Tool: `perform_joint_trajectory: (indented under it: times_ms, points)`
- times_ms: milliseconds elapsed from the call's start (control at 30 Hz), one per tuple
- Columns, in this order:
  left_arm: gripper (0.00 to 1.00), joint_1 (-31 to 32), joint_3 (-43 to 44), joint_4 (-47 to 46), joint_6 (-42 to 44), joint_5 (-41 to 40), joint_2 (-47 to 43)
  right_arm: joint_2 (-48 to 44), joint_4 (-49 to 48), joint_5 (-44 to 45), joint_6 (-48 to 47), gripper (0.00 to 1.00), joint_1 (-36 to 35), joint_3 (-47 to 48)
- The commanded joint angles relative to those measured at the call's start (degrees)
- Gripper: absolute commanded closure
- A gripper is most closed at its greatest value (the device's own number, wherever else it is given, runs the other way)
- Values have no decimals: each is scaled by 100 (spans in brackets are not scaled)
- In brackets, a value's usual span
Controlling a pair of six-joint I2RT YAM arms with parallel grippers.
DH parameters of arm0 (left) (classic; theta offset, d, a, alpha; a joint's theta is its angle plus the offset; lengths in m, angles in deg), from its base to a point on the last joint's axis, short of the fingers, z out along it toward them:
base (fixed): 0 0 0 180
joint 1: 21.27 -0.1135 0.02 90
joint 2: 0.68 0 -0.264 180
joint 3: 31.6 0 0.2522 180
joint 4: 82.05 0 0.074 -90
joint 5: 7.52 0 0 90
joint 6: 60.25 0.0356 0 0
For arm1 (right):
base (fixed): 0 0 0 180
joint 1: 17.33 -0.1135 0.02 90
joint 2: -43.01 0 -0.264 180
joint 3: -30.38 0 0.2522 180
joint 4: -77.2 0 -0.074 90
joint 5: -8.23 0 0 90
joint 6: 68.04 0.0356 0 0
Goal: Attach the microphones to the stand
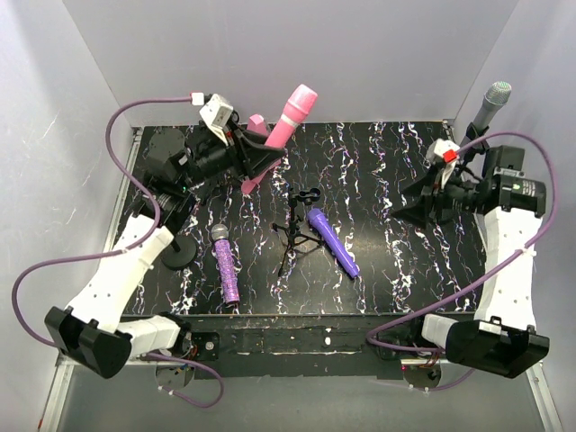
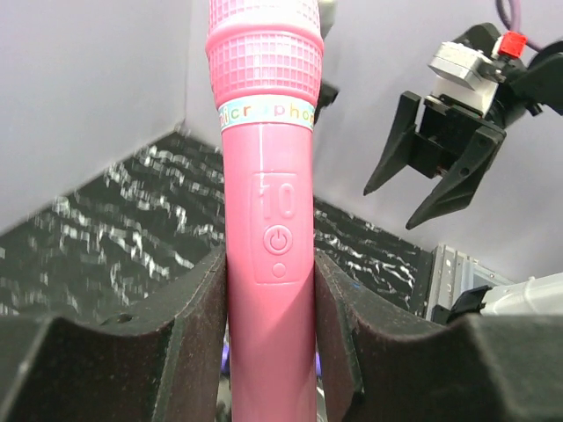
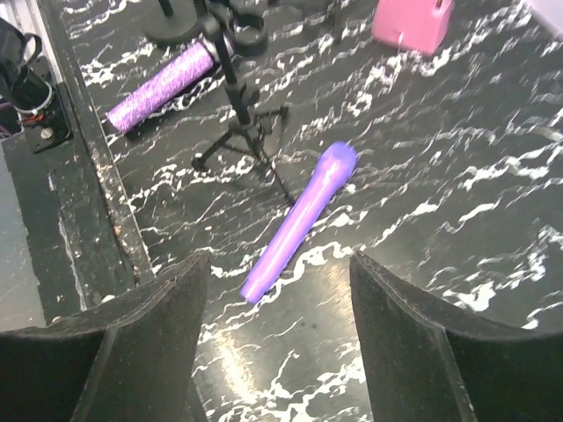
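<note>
Black tabletop (image 1: 378,162): one tripod stand (image 1: 295,232), four microphones. Glittery microphone (image 1: 225,265), violet microphone (image 1: 333,241) lying; grey microphone (image 1: 490,106) far-right; pink microphone (image 1: 292,112) in my left pincer (image 2: 271,264). Right pincer (image 3: 280,268) wide.

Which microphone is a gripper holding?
The pink microphone, between the fingers of the left gripper; the violet microphone and glittery purple microphone lie on the table.

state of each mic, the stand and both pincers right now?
Pink microphone: clamped in left pincer, off the table.
Left pincer: shut on pink microphone.
Right pincer: open, empty.
Violet microphone: lying on table.
Glittery purple microphone: lying on table.
Silver-grey microphone: upright, lower end hidden.
Stand: upright, clip empty.
</note>
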Motion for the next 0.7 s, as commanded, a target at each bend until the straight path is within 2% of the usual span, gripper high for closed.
perform_joint_trajectory:
  times_ms: [0,100,200,267,367,400,433,667]
  points:
    - [100,-1,524,-1367,-128,869,382,334,812,-618,-72,27,-40,1122]
    - [100,78,709,-2089,-611,975,743,545,392,-1277,937,26,-93,1712]
    - [100,402,1042,-2222,-622,897,1156,608,-476,-1848,2149,25,-233,2021]
    - [100,727,1262,-2109,-411,765,1358,433,-2009,-1912,3586,25,-365,1777]
    - [100,1237,1534,-1854,63,441,1561,-172,-5250,-1684,6854,23,-453,769]
    - [100,1343,1588,-1871,143,309,1614,-279,-6384,-1718,7682,22,-453,521]
    - [100,1440,1579,-1932,144,212,1658,-272,-6873,-1814,8117,22,-453,484]
    - [100,1730,1526,-2696,-146,-369,1974,-386,-7968,-1298,9729,22,-453,193]
